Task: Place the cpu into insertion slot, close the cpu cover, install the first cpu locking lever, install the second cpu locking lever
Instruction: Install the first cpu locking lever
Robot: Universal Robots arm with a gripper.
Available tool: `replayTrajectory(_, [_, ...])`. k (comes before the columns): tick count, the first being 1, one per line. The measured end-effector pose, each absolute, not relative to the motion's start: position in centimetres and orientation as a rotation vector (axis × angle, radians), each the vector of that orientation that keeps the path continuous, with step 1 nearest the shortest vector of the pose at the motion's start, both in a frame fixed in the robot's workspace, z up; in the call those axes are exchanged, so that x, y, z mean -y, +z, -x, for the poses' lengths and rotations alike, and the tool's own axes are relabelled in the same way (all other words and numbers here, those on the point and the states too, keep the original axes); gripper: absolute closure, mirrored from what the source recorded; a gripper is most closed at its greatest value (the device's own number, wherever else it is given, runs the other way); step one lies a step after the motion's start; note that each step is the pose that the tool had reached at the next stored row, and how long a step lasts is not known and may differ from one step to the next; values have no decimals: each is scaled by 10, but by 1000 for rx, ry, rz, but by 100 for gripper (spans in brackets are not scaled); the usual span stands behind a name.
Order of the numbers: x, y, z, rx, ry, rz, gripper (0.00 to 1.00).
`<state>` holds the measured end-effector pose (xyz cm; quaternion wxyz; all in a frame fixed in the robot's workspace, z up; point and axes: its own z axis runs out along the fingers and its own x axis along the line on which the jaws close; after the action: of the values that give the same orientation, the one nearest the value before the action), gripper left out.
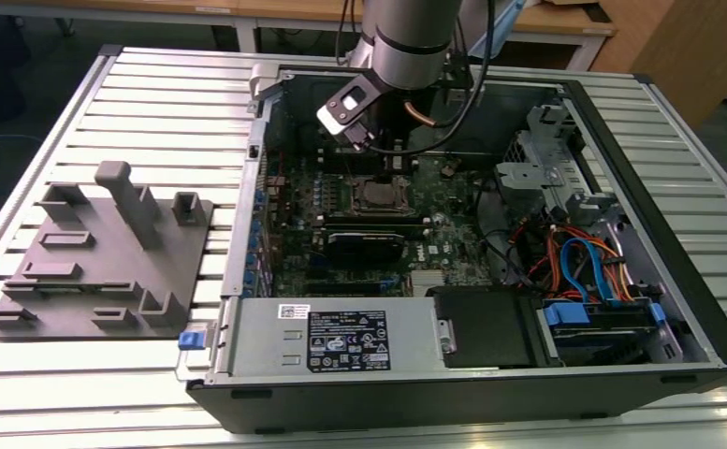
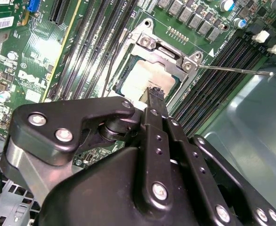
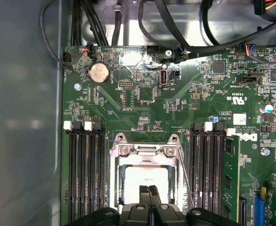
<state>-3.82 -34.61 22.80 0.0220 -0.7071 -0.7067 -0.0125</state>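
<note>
The cpu (image 3: 145, 178) lies flat in the insertion slot (image 1: 376, 196), its silver top showing in both wrist views (image 2: 140, 77). The cpu cover (image 3: 145, 150) lies down around it as a silver frame (image 2: 168, 49). A thin wire locking lever (image 2: 237, 70) sticks out from the socket's corner at an angle (image 3: 185, 174). My gripper (image 3: 149, 192) is shut with nothing between its fingers. Its black fingertips (image 2: 155, 94) hang just over the cpu's edge. Whether they touch it I cannot tell.
Black memory slots (image 3: 84, 174) flank the socket on both sides. A round coin battery (image 3: 99, 73) and black cables (image 3: 175, 28) lie beyond it. The arm (image 1: 400, 47) reaches into the open case (image 1: 700, 309). A grey fixture plate (image 1: 101, 253) lies at the exterior view's left.
</note>
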Motion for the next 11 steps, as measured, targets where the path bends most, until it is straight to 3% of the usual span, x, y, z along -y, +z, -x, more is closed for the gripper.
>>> replayTrajectory(11, [346, 229, 38, 2329, -34, 2040, 89])
